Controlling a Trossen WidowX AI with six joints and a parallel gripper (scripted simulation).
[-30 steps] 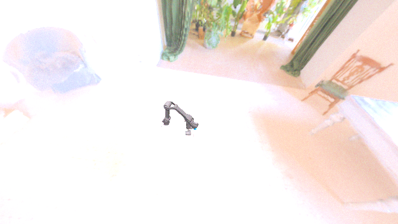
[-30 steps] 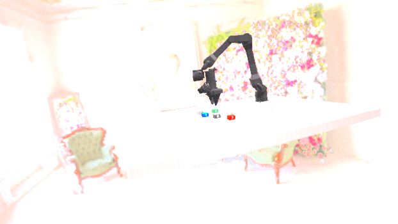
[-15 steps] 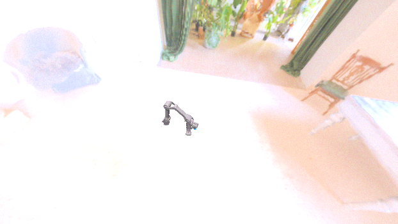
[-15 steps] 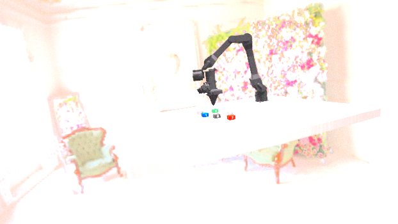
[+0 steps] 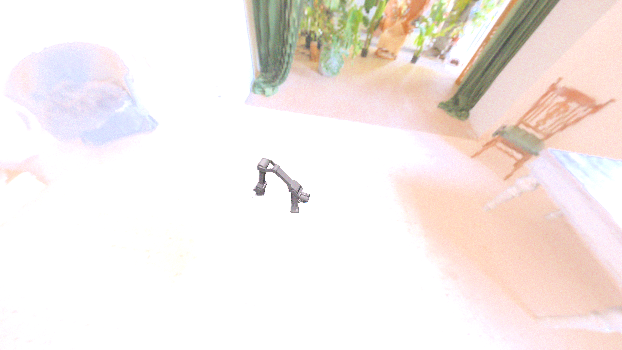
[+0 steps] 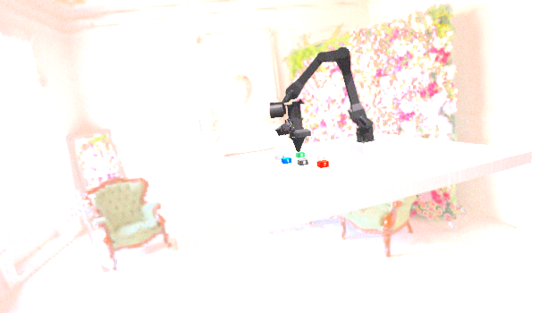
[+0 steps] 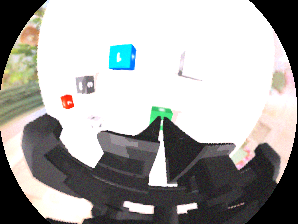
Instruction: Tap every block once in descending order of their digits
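Hand (image 6: 299,150) (image 7: 161,119) closed — tips down, over green block (image 6: 300,155) (image 7: 161,113).

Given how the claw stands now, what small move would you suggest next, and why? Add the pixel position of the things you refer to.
Probably a slight, straight descent until the tips briefly touch the green block (image 6: 300,155) (image 7: 161,111): the claw (image 6: 299,150) (image 7: 161,119) is closed and its tips hang just above it.

From outside, my arm (image 5: 284,175) (image 6: 308,71) is matte black, built of slim straight links with chunky, rounded joints, though from overhead it looks greyer. By my wrist I carry a stubby dark cylinder (image 6: 277,110). My gripper (image 6: 299,151) (image 7: 161,119) has black, faceted, wedge-shaped fingers narrowing to points, set on a broad, curved dark body with small white patches near its middle.
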